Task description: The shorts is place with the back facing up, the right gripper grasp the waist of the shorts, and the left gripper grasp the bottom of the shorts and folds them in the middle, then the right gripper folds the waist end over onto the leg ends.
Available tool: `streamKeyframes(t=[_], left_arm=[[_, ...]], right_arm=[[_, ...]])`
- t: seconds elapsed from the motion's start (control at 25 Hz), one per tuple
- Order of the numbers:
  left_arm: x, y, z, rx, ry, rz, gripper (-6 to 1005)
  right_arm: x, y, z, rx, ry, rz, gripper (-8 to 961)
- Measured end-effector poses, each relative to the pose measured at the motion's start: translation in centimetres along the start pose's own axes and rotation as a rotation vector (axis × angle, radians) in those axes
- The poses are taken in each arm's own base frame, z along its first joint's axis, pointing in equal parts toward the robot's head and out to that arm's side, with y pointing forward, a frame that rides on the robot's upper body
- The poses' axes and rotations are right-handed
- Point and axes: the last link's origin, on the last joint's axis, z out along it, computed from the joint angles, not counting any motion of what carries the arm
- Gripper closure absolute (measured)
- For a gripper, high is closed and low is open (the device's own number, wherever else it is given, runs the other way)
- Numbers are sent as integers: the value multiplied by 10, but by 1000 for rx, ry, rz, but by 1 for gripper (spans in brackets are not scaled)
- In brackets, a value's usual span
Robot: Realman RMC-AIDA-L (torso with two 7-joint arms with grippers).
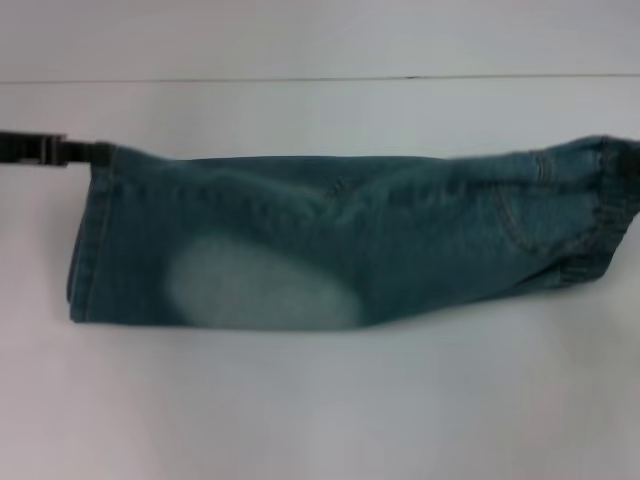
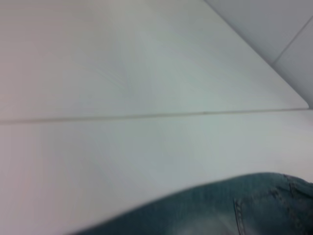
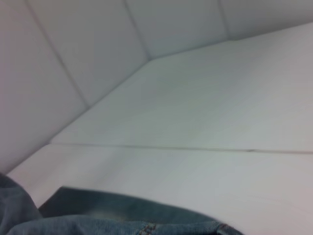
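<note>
A plain white table [image 1: 320,410] fills the head view, crossed by one thin dark seam running side to side beyond the garment; the same seam shows in both wrist views. Past the table's far edge, the wrist views show pale wall panels [image 3: 73,49] divided by narrow joints.

One pair of blue denim shorts [image 1: 350,245] lies on the table, already folded lengthwise into a long band, with a pale faded oval patch [image 1: 260,285] on the near side. Stitched pocket seams and the gathered waist sit at the right end, the leg hems at the left end.

The left gripper [image 1: 90,152] reaches in from the left edge as a dark bar, its tip touching the far corner of the leg hem; the tip looks to be pinching that corner, though the fingers themselves are too small to make out singly. The right gripper [image 1: 630,165] shows only as a dark shape at the right edge against the waistband, and whether its fingers are spread or pressed together cannot be told.

From each gripper's own camera only denim shows just below the lens, no fingers.
</note>
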Motion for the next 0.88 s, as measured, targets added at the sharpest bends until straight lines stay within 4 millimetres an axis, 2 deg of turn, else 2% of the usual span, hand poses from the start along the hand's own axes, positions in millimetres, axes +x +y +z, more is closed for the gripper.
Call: streamKeyframes(t=[0.2,0.4,0.72,0.88], left_arm=[[16,8,19,18,29,22,954],[20,11,41,47,45,24,954],[5,14,67,91,32,18,955],[-1,13,69,100,35,4,955]], right_arm=[[-14,-7,11,56,-6,-22,902],[-19,-7,27,77,21,-56,903],[-12,-9,52,153,80,-74,865],[-10,-11,57,186,100,-64,835]])
